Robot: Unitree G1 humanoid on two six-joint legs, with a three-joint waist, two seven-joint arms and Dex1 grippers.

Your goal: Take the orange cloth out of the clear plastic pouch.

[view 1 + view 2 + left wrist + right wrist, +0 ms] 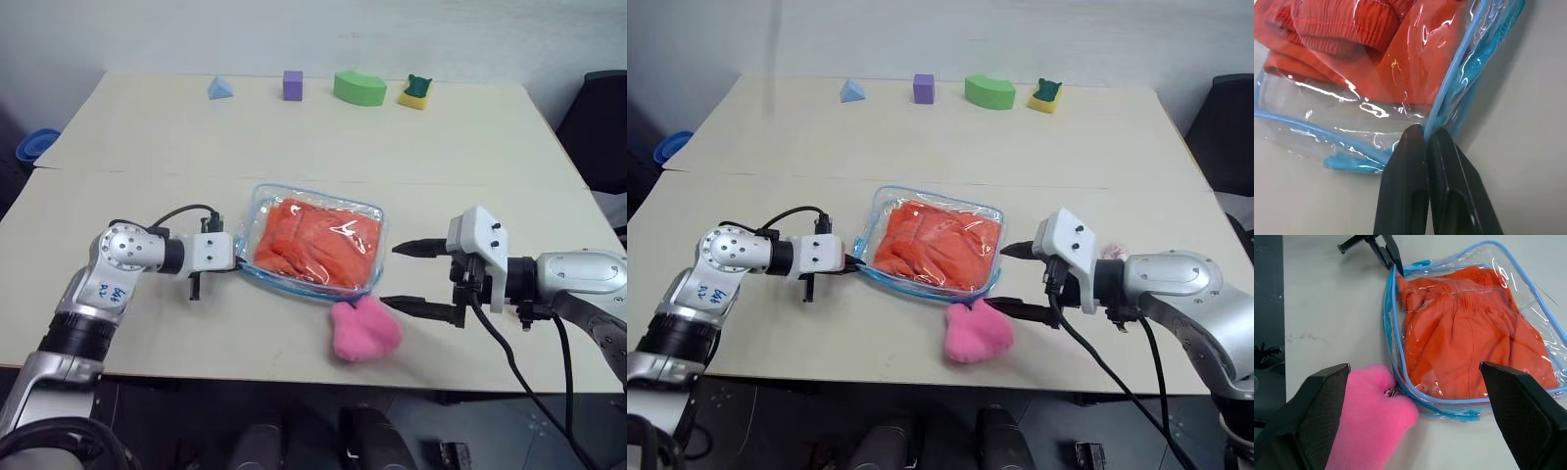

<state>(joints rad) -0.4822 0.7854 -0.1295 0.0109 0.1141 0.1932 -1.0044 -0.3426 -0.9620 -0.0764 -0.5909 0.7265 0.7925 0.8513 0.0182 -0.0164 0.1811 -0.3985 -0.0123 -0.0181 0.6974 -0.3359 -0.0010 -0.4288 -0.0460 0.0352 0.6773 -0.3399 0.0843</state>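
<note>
The orange cloth (315, 241) lies bunched and folded inside the clear plastic pouch (261, 209), which rests flat near the middle of a pale tabletop (294, 137), toward its near edge. The cloth fills most of the pouch, its gathered seams pressed against the see-through wall. Light blue trim runs round the pouch's rim.

At the pouch's left end, the left gripper (1426, 134) has its two black fingers pressed together on the blue trim, pinching the edge of the plastic; the wrist view shows the trim running straight into the seam between the fingertips. The arm reaches in low from the left, close to the table.

To the right of the pouch, the right gripper (407, 277) is held with its fingers spread wide and nothing between them, one fingertip near the pouch's right edge and the other just beside a pink plush heart (364, 330). The heart sits at the pouch's near right corner, touching the trim there.

Along the far side of the table, well apart from the pouch, stand a pale blue pyramid (220, 88), a purple cube (293, 85), a green curved block (360, 87) and a yellow block with a dark green piece on top (416, 91).
</note>
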